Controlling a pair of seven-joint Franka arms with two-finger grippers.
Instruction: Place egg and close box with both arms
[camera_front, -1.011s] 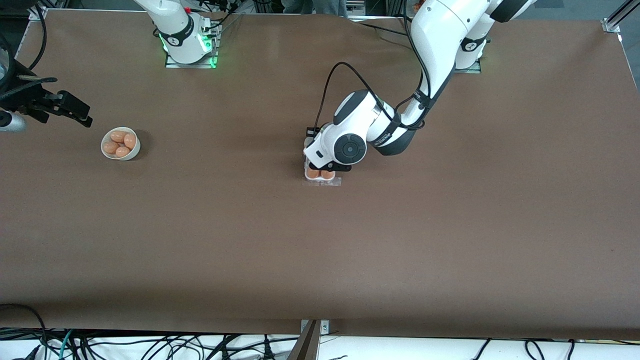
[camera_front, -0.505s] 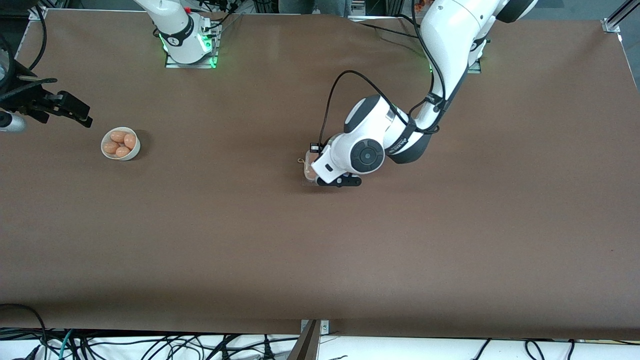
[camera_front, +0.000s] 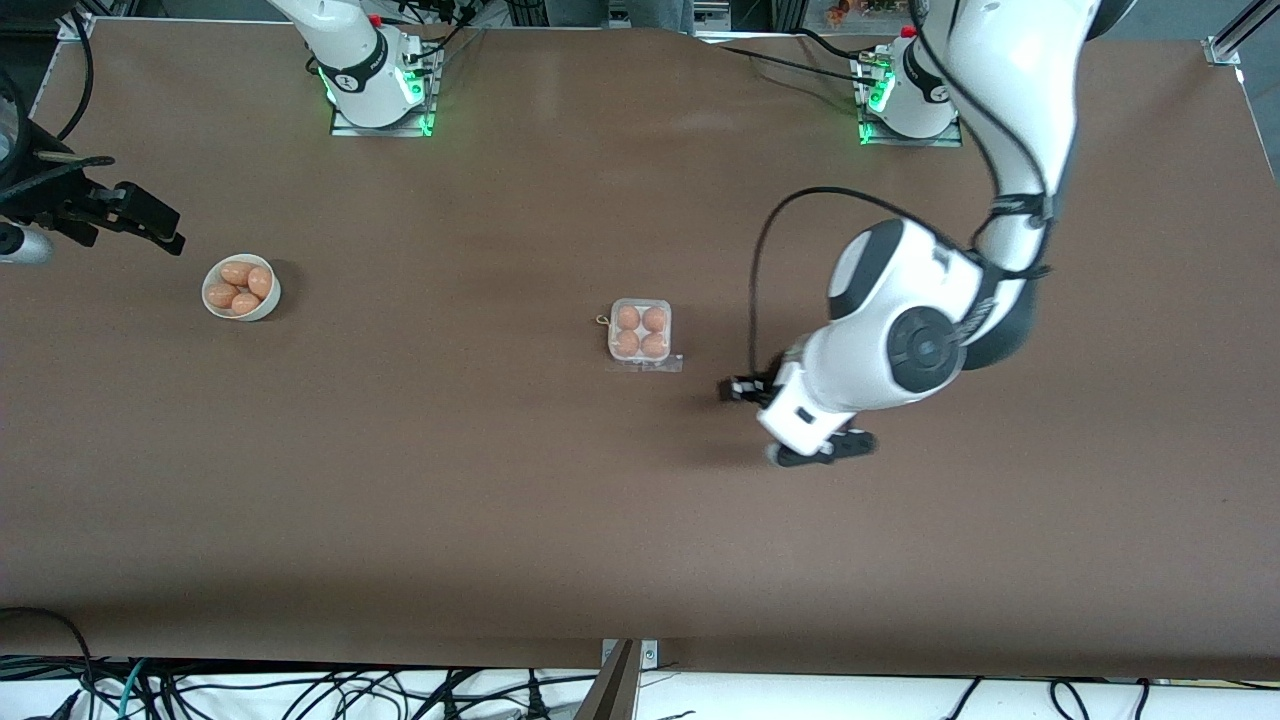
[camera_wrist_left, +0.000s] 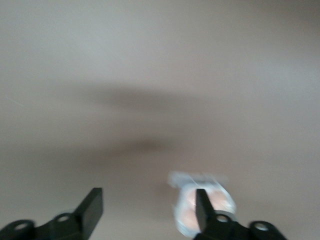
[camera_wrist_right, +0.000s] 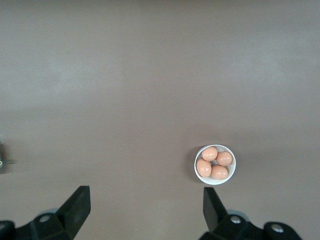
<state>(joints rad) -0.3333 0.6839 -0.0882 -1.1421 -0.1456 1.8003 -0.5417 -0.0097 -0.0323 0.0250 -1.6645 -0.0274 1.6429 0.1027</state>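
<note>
While the box (camera_front: 640, 333) sits at mid-table with 4 eggs (camera_front: 640, 331) in its cells and its clear lid apparently down over them, the left gripper (camera_front: 822, 448) hangs over bare table toward the left arm's end, its fingers (camera_wrist_left: 92, 206) spread wide and holding nothing. From that gripper the box lies toward the right arm's end of the table; being square, it offers no long axis to line up on. The left arm is by far the nearer of the 2. The right gripper (camera_wrist_right: 145, 207) waits over the table's edge at the right arm's end, released and empty, near the white bowl (camera_front: 241, 288) with 4 more eggs, well apart from the box. Whether the lid has latched I cannot tell; if it has, little seems left to do. The table (camera_front: 500, 480) is a flat, plain brown surface, with generous room all round the box for either arm.
</note>
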